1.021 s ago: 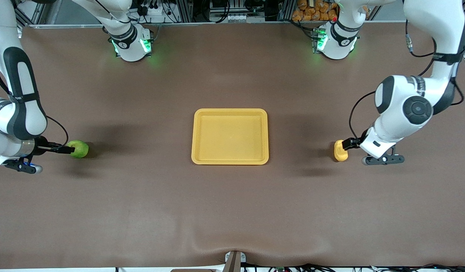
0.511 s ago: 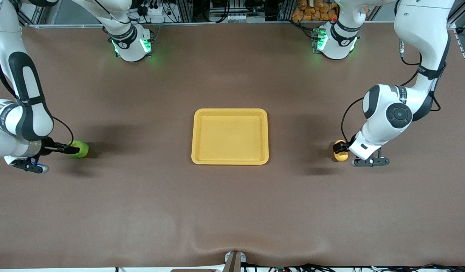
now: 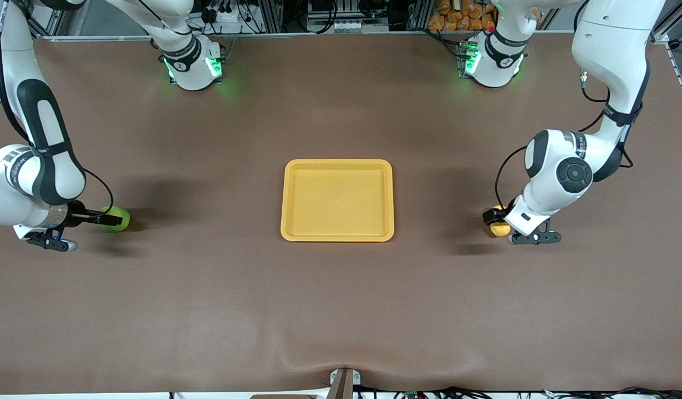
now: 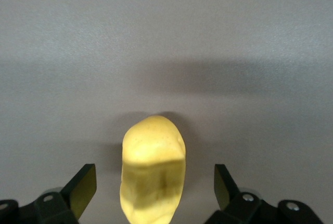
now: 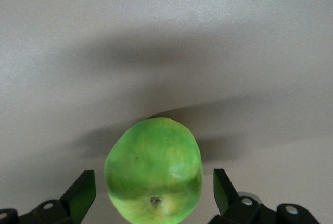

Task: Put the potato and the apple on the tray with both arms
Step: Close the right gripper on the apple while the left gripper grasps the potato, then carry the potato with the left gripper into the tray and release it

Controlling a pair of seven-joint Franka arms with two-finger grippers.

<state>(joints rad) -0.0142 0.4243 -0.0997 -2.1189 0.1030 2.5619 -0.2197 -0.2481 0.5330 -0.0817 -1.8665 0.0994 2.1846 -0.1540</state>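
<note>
The yellow-orange tray lies at the table's middle with nothing in it. The green apple rests on the table toward the right arm's end. My right gripper is low around it, open, with a gap between each finger and the fruit. The yellow potato lies on the table toward the left arm's end, partly covered by my left hand. My left gripper is open, and its fingers stand on either side of the potato, apart from it.
Brown cloth covers the table, with a crease near its front edge. Both arm bases stand along the edge farthest from the front camera. A camera mount sits at the front edge.
Both arms have drawn in and lowered, bringing each open gripper farther around its fruit. The potato is more covered by the left hand. Apple, potato and tray have not moved.
</note>
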